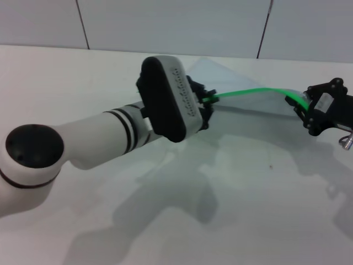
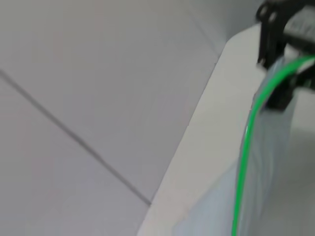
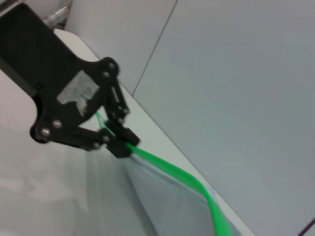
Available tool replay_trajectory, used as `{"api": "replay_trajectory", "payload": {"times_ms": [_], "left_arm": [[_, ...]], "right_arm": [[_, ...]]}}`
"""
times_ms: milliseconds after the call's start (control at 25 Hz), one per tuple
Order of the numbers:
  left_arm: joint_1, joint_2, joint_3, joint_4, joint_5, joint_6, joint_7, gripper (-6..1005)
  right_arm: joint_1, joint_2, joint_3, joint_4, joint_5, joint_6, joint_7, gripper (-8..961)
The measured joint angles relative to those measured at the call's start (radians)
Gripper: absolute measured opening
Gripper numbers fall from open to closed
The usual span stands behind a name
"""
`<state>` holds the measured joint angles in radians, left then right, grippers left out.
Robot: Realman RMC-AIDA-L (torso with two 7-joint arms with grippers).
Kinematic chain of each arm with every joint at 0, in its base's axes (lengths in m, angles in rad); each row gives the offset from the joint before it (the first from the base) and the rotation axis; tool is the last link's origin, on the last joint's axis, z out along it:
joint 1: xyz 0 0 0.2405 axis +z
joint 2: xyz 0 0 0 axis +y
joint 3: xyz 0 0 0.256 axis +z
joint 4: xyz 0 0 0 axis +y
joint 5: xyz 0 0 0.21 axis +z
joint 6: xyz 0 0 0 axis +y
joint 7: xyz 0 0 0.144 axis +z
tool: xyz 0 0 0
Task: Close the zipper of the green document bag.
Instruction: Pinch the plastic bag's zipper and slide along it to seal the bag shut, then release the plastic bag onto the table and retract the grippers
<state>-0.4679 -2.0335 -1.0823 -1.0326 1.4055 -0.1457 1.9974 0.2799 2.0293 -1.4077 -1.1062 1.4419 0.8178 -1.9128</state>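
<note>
The green document bag, a translucent grey-blue pouch, hangs lifted above the white table, stretched between both grippers. Its bright green zipper runs along the top edge. My left gripper is shut on the strip's left end, and it also shows close up in the right wrist view as the left gripper pinching the zipper. My right gripper is shut on the right end. The left wrist view shows the right gripper holding the zipper above the bag. I cannot make out the slider tab.
The white table extends in front and to the sides. A pale tiled wall rises directly behind the bag. My left forearm crosses the table from the lower left.
</note>
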Motion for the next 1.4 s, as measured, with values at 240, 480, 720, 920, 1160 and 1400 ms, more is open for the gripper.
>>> {"api": "replay_trajectory", "payload": {"times_ms": [240,480,720,920,1160,1400], "left_arm": [[0.053,0.001,-0.038,0.015,-0.02,0.03,0.0,108],[0.105,0.0,-0.097,0.006,-0.022,0.041,0.001,124],[0.113,-0.001,-0.106,-0.004,-0.022,0.056,0.001,139],[0.112,-0.003,-0.104,-0.018,-0.022,0.057,0.001,151],[0.114,-0.005,-0.093,-0.06,-0.066,0.12,0.0,166],[0.131,-0.004,-0.096,-0.14,-0.166,0.136,0.0,181]], "right_arm": [[-0.019,0.0,0.03,-0.007,0.0,0.001,0.0,56],[-0.032,0.0,0.08,-0.006,0.0,0.001,-0.001,56],[-0.036,-0.001,0.103,-0.008,0.001,0.012,-0.006,57],[-0.032,-0.001,0.119,-0.006,0.002,0.026,-0.012,57],[-0.033,0.0,0.124,-0.004,-0.005,0.002,0.039,93],[-0.129,0.003,0.159,-0.133,0.08,-0.019,0.059,290]]}}
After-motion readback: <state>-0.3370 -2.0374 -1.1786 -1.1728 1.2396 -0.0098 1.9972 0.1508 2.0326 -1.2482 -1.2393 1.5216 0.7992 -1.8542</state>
